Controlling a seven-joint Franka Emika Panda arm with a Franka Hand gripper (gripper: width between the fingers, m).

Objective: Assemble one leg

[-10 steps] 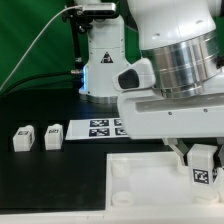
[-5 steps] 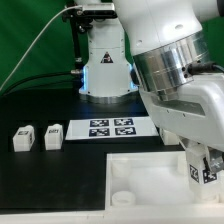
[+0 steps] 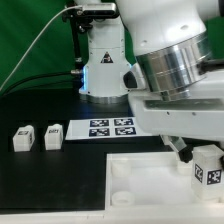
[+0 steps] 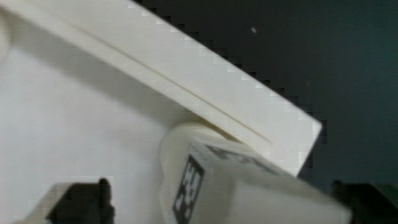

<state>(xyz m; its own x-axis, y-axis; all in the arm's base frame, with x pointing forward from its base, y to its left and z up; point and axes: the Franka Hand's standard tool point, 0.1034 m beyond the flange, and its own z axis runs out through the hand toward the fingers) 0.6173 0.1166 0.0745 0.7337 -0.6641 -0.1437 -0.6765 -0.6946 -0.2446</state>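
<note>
Gripper (image 3: 199, 160) has its jaws opening around a leg (image 3: 207, 168), over the near right corner of the white panel (image 3: 140, 178). Spare legs (image 3: 22, 139) sit left, well apart.

arm (image 3: 165, 25): smooth, rounded white shell
joint (image 3: 182, 68): broad ring of ribbed silver-grey metal
base (image 3: 103, 45): white tapered tower at the far side, with a black triangle mark (image 3: 106, 57) and a blue glow low on its left
cable (image 3: 38, 45): thin, pale, curving on the far left
housing (image 3: 170, 118): white, boxy
fingers (image 3: 183, 151): black
</note>
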